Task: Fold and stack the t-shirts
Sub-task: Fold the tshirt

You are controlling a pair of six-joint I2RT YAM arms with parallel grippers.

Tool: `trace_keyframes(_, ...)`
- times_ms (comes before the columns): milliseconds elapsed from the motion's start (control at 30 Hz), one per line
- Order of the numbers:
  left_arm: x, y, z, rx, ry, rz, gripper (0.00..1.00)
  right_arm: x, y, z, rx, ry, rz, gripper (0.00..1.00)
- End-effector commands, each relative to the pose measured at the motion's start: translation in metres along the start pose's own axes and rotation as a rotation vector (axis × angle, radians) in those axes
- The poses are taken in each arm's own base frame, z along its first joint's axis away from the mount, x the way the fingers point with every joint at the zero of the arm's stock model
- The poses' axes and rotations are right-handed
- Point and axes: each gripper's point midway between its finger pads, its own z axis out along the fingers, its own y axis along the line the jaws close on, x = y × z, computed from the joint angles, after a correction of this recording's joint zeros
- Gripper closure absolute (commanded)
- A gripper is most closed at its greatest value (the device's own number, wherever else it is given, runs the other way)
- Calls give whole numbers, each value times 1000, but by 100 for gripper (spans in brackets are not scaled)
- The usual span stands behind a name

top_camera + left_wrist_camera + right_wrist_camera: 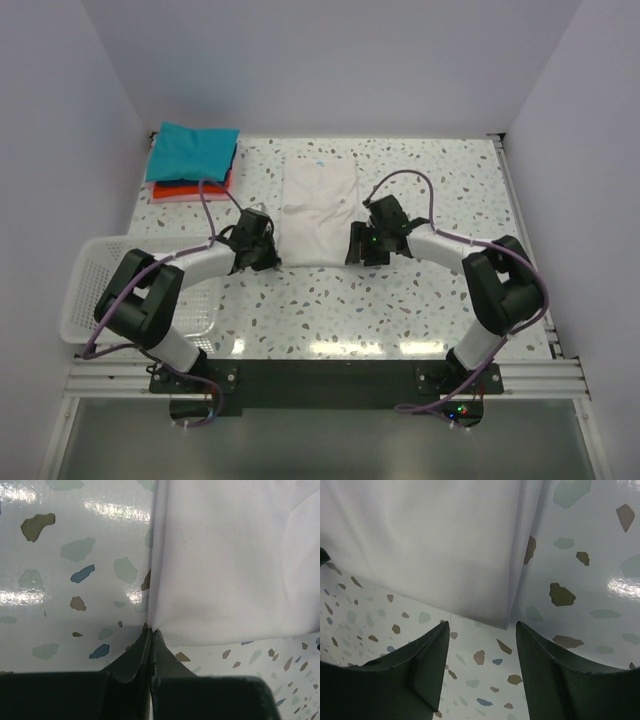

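The speckled table [420,300] carries a white shirt [318,205] towards twelve o'clock, a red-orange shirt [190,188] under a teal shirt [192,150] at ten, and a basket [85,290] at eight.

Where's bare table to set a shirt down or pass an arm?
Free: tabletop between white t-shirt and right edge; near strip between that shirt and the base plate. Crowded: teal t-shirt on red-orange t-shirt far left, mesh basket near left, left fingers and right fingers at the white shirt's near corners.

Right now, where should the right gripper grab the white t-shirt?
Near right corner, from the near edge: the white t-shirt lies flat in a folded strip, that corner just ahead of the open right gripper; the left gripper is shut on the other near corner.
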Motion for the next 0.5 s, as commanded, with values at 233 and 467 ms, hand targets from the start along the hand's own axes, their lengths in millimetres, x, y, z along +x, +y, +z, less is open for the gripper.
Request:
trace_keyframes(233,5,11,-4,-35,-8,2,100,9,0,17,11,24,19,67)
trace_keyframes(467,19,14,-12,-31,4,-14,100,22,-1,9,-1,37,17,100)
